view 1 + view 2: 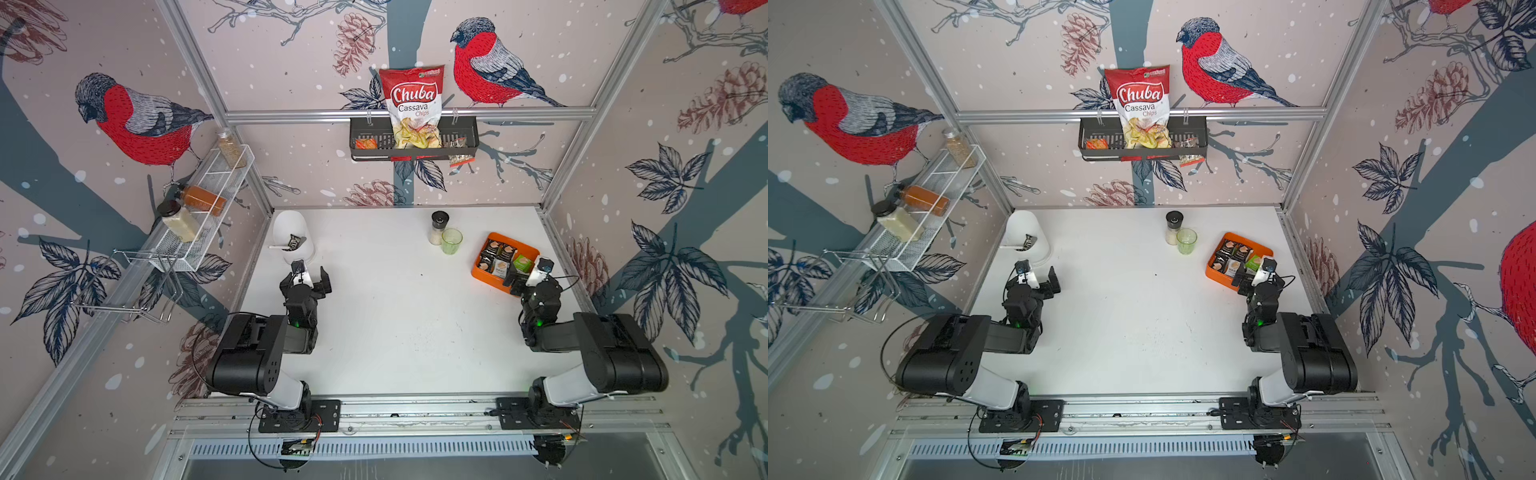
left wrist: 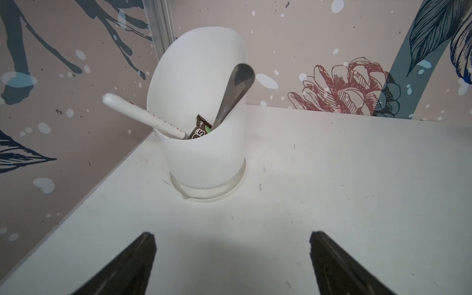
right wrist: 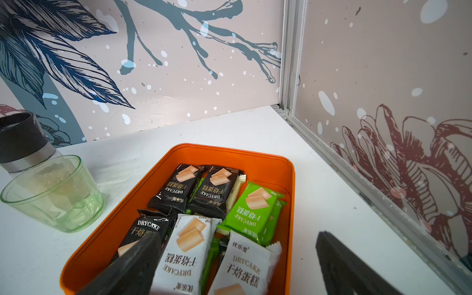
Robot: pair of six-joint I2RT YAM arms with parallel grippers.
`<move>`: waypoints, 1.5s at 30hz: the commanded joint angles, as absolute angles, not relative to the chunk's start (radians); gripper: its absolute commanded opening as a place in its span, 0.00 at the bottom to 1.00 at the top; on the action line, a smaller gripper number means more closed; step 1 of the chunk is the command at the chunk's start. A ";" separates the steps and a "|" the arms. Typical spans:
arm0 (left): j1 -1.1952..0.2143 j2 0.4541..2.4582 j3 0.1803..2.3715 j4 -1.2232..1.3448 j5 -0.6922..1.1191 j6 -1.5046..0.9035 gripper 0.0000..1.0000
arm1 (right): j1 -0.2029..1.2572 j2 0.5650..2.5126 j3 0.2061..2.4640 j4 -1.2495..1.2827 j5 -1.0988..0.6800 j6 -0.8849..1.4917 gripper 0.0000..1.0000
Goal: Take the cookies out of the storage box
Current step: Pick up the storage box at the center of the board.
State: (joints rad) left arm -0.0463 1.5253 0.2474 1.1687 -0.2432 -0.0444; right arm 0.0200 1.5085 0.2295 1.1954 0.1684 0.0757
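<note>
The orange storage box (image 3: 229, 153) sits at the table's far right, in both top views (image 1: 482, 276) (image 1: 1214, 272). Several cookies lie in it (image 1: 498, 253): three black packets (image 3: 176, 189), a green one (image 3: 252, 209), and two white ones (image 3: 189, 245) nearest the camera. My right gripper (image 3: 238, 235) hangs open over the box's near right corner (image 1: 523, 272). One finger (image 3: 138, 260) is above a black packet; the other (image 3: 337, 260) is outside the box wall, over the table. My left gripper (image 2: 232, 235) is open and empty over bare table (image 1: 309, 274).
A white utensil holder (image 2: 204, 158) with a spoon and a candy packet stands ahead of the left gripper. A green cup (image 3: 51, 194) and a black-capped shaker (image 1: 439, 226) stand left of the box. The right wall (image 3: 383, 178) runs close by. A wire basket holds the Chuba bag (image 1: 413, 104).
</note>
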 commanded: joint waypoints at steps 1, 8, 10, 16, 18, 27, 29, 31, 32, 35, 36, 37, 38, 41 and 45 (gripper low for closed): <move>-0.047 1.523 0.254 1.202 -0.250 -0.031 0.97 | 0.023 1.506 0.230 1.215 0.162 0.071 1.00; -0.046 1.522 0.250 1.204 -0.249 -0.031 0.98 | 0.021 1.506 0.231 1.215 0.161 0.070 1.00; -0.046 1.520 0.249 1.206 -0.248 -0.031 0.98 | 0.023 1.506 0.230 1.215 0.161 0.071 1.00; -0.046 1.520 0.250 1.206 -0.248 -0.031 0.98 | 0.020 1.508 0.233 1.213 0.156 0.072 1.00; -0.046 1.520 0.251 1.204 -0.248 -0.031 0.98 | 0.020 1.507 0.233 1.213 0.158 0.072 1.00; -0.046 1.516 0.249 1.210 -0.251 -0.030 0.98 | 0.050 1.440 0.247 1.137 0.323 0.100 1.00; -0.046 1.499 0.267 1.166 -0.260 -0.035 0.97 | 0.058 1.380 0.279 1.011 0.381 0.126 1.00; -0.046 1.458 0.323 1.030 -0.269 -0.040 0.98 | 0.060 1.308 0.336 0.829 0.410 0.180 1.00; -0.046 1.440 0.345 0.973 -0.266 -0.042 0.98 | 0.058 1.281 0.363 0.748 0.416 0.210 1.00; -0.056 1.381 0.385 0.846 -0.249 -0.046 0.98 | 0.058 1.202 0.469 0.459 0.432 0.306 1.00; -0.064 1.356 0.404 0.784 -0.253 -0.062 0.98 | 0.052 1.186 0.506 0.362 0.438 0.344 1.00; -0.078 1.332 0.427 0.718 -0.253 -0.078 0.98 | 0.041 1.176 0.545 0.265 0.437 0.386 1.00; -0.092 1.313 0.445 0.666 -0.259 -0.089 0.98 | 0.026 1.171 0.571 0.193 0.425 0.422 1.00; -0.157 1.267 0.503 0.525 -0.290 -0.124 0.98 | -0.045 1.179 0.664 -0.008 0.323 0.487 1.00; -0.205 1.243 0.594 0.357 -0.289 -0.261 0.98 | -0.139 1.224 0.770 -0.196 0.193 0.516 1.00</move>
State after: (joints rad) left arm -0.1898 1.2530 0.5449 0.5392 -0.2691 -0.1474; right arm -0.1020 1.2045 0.7212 0.0536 0.2993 0.4492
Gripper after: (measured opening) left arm 0.976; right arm 0.999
